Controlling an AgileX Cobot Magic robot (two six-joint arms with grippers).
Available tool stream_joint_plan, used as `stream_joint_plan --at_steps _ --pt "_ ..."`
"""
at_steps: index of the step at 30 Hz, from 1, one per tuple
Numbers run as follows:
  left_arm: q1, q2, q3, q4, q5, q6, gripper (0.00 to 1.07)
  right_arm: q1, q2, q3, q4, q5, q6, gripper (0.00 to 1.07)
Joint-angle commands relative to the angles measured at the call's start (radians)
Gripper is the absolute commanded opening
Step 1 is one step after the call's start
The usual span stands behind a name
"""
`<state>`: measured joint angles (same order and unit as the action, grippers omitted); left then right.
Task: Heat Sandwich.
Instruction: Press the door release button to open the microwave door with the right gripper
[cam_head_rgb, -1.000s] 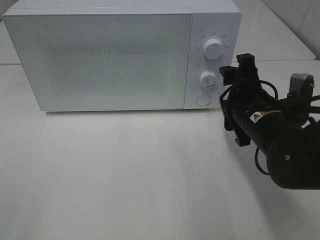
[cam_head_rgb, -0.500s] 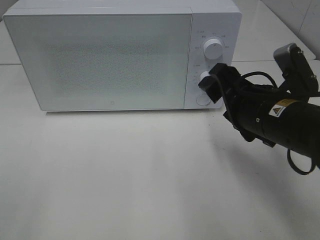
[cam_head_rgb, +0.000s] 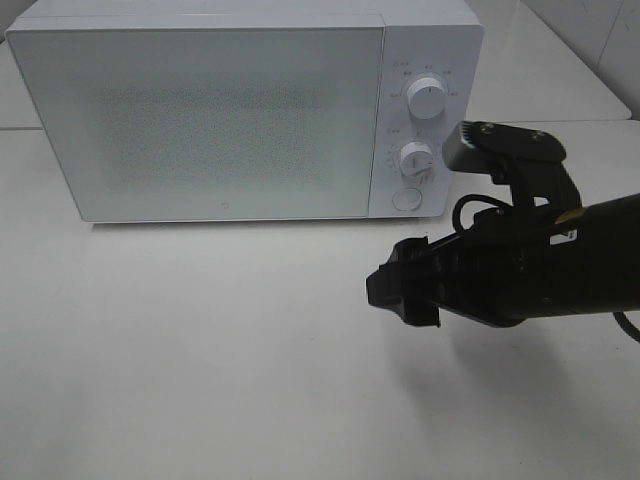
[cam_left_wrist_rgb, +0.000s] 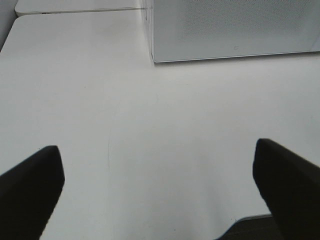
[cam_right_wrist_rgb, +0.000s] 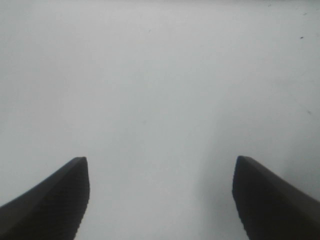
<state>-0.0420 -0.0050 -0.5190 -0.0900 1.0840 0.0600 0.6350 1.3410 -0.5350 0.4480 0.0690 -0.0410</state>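
The sandwich is out of view in every frame. The white microwave (cam_head_rgb: 200, 120) stands at the back of the table with its door closed; its lower corner shows in the left wrist view (cam_left_wrist_rgb: 235, 30). My right gripper (cam_head_rgb: 400, 292) hangs over the table in front of the microwave's control panel, pointing left and down. In its wrist view the right gripper (cam_right_wrist_rgb: 160, 200) is open, with only bare white table between the fingers (cam_right_wrist_rgb: 55, 200). The left gripper (cam_left_wrist_rgb: 160, 195) is open too, wide over bare table, short of the microwave's front left corner.
The control panel carries an upper knob (cam_head_rgb: 427, 99), a lower knob (cam_head_rgb: 416, 159) and a round button (cam_head_rgb: 405, 199). The right arm's black body (cam_head_rgb: 540, 270) fills the right side of the white table (cam_head_rgb: 200, 350). A table seam (cam_head_rgb: 20, 128) runs behind the microwave.
The right arm has swung from beside the lower knob down and to the left, away from the panel, and now points across the table. The microwave is unchanged.
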Motion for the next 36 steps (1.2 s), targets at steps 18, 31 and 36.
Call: stream_joint_plan --at_steps 18,31,36 --pt "0.0 -0.018 0.001 -0.001 -0.013 -0.005 0.98 -0.007 -0.095 -0.16 -0.405 0.727 0.062 0.76" --pt "0.0 -0.018 0.001 -0.001 -0.013 -0.005 0.98 -0.007 -0.505 -0.16 -0.407 0.901 0.058 0.76" --pt "0.0 -0.018 0.001 -0.001 -0.013 -0.005 0.98 -0.007 -0.687 -0.13 -0.407 0.899 0.058 0.76"
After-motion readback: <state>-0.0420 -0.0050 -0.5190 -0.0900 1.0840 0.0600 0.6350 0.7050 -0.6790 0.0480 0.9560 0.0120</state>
